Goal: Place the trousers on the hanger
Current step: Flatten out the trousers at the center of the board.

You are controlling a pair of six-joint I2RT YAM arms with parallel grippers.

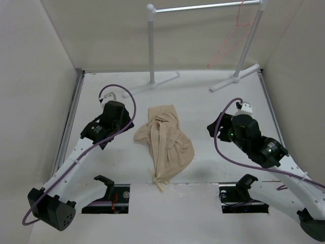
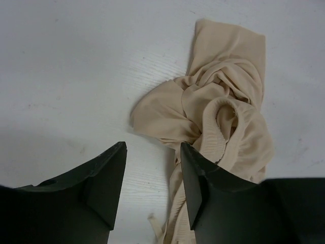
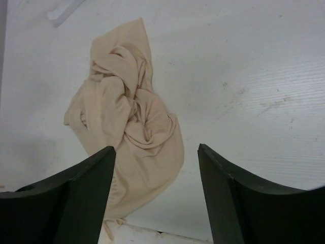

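The tan trousers [image 1: 165, 142] lie crumpled in a heap on the white table, between my two arms. The pink-red wire hanger [image 1: 231, 40] hangs from the right end of the rack bar at the back. My left gripper [image 1: 121, 121] is open and empty, just left of the heap. In the left wrist view its jaws [image 2: 152, 152] stand apart above the table, with the trousers [image 2: 228, 101] by the right finger. My right gripper [image 1: 218, 129] is open and empty, to the right of the heap. In the right wrist view [image 3: 156, 152] the trousers [image 3: 132, 117] lie ahead and left.
A white tubular garment rack [image 1: 151, 46] with a metal bar [image 1: 203, 7] stands at the back, its feet on the table. White walls close in the left, right and back. Two dark cut-outs [image 1: 109, 198] [image 1: 241, 198] sit at the near edge by the arm bases.
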